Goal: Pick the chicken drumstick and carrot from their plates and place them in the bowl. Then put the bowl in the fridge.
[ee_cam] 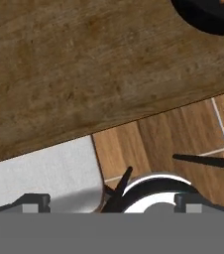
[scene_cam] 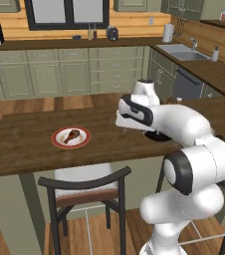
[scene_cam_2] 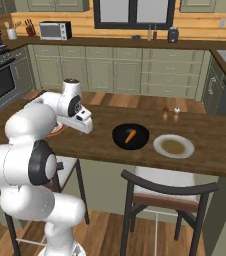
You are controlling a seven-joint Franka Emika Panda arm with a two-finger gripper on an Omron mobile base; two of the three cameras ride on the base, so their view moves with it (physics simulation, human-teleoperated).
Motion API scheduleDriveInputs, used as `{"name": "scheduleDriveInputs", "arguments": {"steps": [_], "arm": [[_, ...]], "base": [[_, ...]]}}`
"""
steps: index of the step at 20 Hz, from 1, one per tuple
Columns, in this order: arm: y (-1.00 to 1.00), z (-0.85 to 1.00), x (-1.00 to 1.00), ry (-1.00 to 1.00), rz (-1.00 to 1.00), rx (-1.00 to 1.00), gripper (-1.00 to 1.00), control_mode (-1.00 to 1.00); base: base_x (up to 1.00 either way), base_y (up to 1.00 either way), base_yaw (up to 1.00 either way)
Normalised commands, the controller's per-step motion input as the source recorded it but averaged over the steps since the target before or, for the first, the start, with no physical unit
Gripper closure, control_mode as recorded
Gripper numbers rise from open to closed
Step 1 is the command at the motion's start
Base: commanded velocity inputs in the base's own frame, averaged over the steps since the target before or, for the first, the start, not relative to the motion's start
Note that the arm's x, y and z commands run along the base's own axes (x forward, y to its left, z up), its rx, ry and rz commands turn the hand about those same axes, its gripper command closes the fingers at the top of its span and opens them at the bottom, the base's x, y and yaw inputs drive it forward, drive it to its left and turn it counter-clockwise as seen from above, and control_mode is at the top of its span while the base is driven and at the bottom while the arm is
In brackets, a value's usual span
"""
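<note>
The gripper [ee_cam: 111, 201] hangs above the near edge of the wooden counter [scene_cam: 30, 144], its 2 fingers [ee_cam: 34, 201] spread wide and holding nothing. Below that edge stands a chair [scene_cam: 84, 187] with a pale seat. On the counter, the chicken drumstick [scene_cam: 71, 134] lies on the red-rimmed plate [scene_cam: 71, 137], to the left of the arm. To the arm's right, the carrot [scene_cam_2: 130, 136] lies inside the black bowl [scene_cam_2: 130, 136]. Just beside the bowl, the pale plate [scene_cam_2: 173, 145] holds a yellowish soup. 2 small shakers [scene_cam_2: 171, 110] stand farther back.
</note>
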Motion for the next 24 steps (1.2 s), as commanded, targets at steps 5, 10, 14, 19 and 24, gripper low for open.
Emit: {"name": "scheduleDriveInputs", "arguments": {"steps": [5,10,14,19,24], "arm": [[0.99,0.15,0.0,-0.12,0.01,0.0,-1.0,-1.0],[0.87,0.31,0.28,0.01,0.03,0.0,-1.0,-1.0],[0.73,0.2,0.61,0.06,0.01,0.0,-1.0,-1.0],[0.65,-0.08,0.64,-0.03,0.0,-0.04,-1.0,-1.0],[0.29,-0.17,0.61,-0.03,0.0,-0.05,-1.0,-1.0]], "base": [[0.0,0.0,0.0],[0.0,0.0,0.0],[0.0,0.0,0.0],[0.0,0.0,0.0],[0.0,0.0,0.0]]}}
